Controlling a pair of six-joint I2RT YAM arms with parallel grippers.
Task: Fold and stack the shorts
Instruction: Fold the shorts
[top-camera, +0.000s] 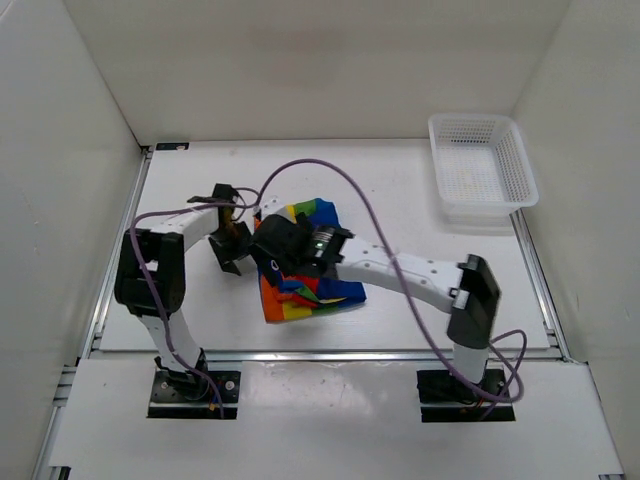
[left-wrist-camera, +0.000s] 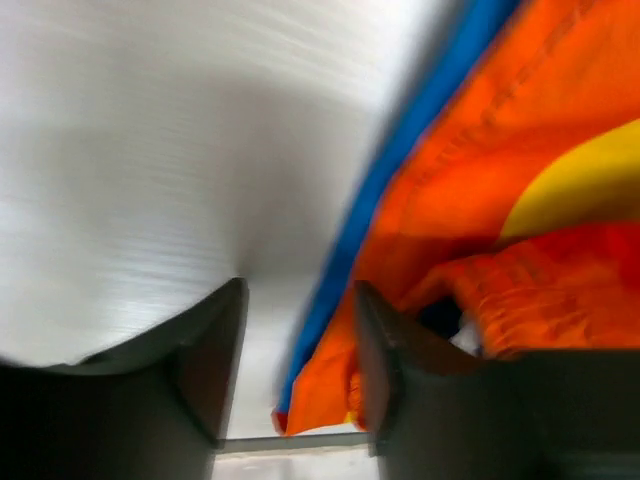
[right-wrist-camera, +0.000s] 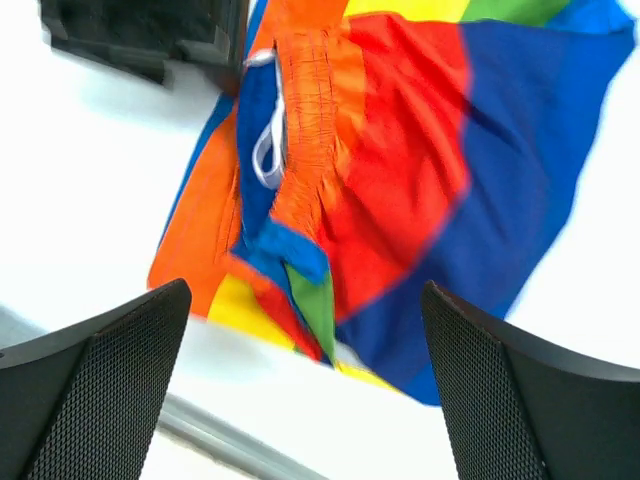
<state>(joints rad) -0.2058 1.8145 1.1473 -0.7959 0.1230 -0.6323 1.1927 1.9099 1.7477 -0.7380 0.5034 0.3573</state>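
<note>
The rainbow-striped shorts (top-camera: 318, 292) lie crumpled on the white table in the middle of the top view. My left gripper (top-camera: 238, 232) is open at their left edge. In the left wrist view (left-wrist-camera: 300, 370) the blue and orange hem of the shorts (left-wrist-camera: 470, 180) lies just ahead of the open jaws, and no cloth is pinched. My right gripper (top-camera: 275, 255) hovers over the shorts' left part, open wide and empty. In the right wrist view (right-wrist-camera: 305, 295) the shorts (right-wrist-camera: 400, 160) show below with the orange waistband and white drawstring (right-wrist-camera: 268, 150).
A white plastic mesh basket (top-camera: 520, 160) stands at the back right of the table. White walls enclose the table on three sides. A metal rail (top-camera: 330, 352) runs along the table's near edge. The left gripper's black body (right-wrist-camera: 150, 35) shows in the right wrist view.
</note>
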